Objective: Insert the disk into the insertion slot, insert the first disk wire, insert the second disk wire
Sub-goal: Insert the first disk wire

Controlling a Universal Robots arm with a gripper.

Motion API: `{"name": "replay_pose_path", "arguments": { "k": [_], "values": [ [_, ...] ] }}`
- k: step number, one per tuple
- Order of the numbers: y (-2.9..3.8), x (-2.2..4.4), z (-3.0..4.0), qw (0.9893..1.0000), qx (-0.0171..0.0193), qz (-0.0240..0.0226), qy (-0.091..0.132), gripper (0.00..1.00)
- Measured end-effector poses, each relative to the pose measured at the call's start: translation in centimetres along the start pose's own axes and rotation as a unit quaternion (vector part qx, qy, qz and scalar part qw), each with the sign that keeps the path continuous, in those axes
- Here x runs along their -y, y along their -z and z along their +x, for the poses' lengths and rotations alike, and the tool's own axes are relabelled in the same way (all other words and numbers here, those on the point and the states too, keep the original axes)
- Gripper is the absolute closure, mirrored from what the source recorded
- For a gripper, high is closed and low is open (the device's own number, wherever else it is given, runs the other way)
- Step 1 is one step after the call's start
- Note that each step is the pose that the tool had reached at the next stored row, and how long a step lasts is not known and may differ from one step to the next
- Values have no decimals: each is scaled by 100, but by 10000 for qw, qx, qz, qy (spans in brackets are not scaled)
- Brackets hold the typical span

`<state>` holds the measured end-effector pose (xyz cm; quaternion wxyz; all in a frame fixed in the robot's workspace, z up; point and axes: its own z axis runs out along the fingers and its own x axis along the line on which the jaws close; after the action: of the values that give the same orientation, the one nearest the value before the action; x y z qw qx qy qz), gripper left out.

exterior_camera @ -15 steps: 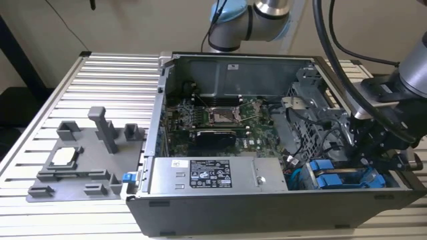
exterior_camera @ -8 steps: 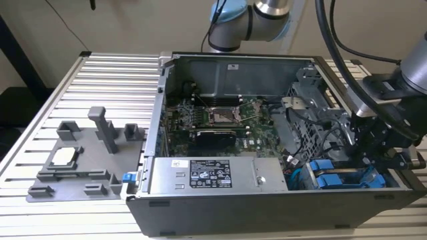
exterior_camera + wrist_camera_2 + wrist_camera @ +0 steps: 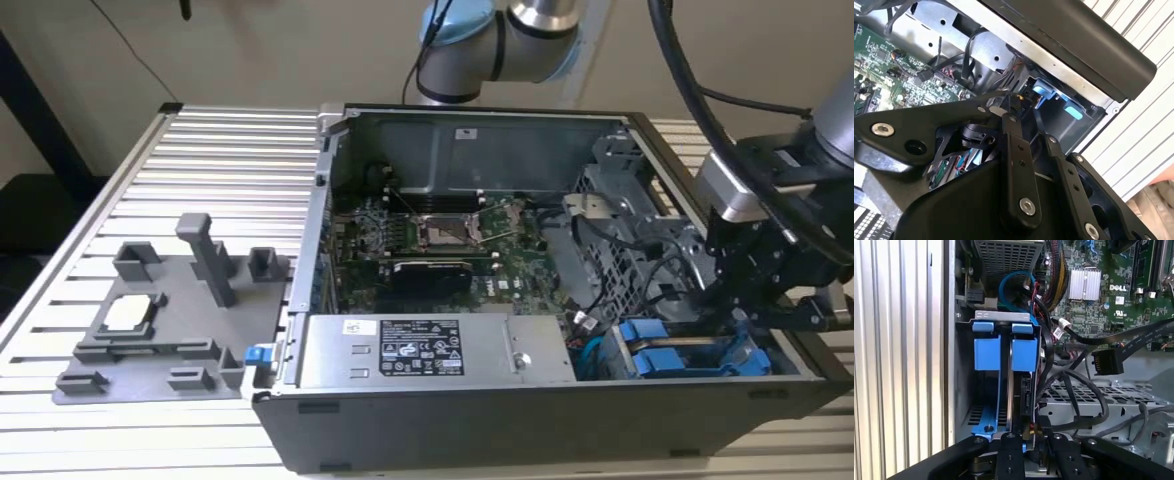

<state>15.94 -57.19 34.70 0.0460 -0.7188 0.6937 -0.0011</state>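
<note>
Though the gripper [image 3: 1033,440] stands close against the exposed end of the disk [image 3: 1024,354], whether it is closed on anything cannot be told. A small black plug [image 3: 1043,423] with its cable lies right at the gripper's tip, just beside the disk's end. Contact between the two is not discernible.

The disk sits upright on edge in the insertion slot [image 3: 999,315], in its blue carrier. A second blue carrier [image 3: 986,352] stands just beside it, between the disk and the case wall.

In the exterior view, the open computer case [image 3: 534,425] lies on the slatted table [image 3: 200,150]. The drive cage occupies the case corner nearest the camera, at the exterior view's right. The arm [image 3: 494,45] reaches down into that corner.

A flat black connector [image 3: 1106,361] on a ribbon-like lead hangs above the cage top, apart from the disk. Black cables [image 3: 1079,395] loop over the cage near it.

The motherboard [image 3: 427,235] fills the case middle, with the power supply [image 3: 420,350] along the near wall. A grey fixture [image 3: 160,320] rests on the table near its edge at the exterior view's left, well apart from the case.
</note>
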Motion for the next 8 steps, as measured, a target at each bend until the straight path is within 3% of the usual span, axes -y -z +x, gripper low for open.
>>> {"name": "replay_pose_path", "arguments": {
  "k": [8],
  "values": [
    [144,9,-10,10000,0,0,0,73]
  ]
}}
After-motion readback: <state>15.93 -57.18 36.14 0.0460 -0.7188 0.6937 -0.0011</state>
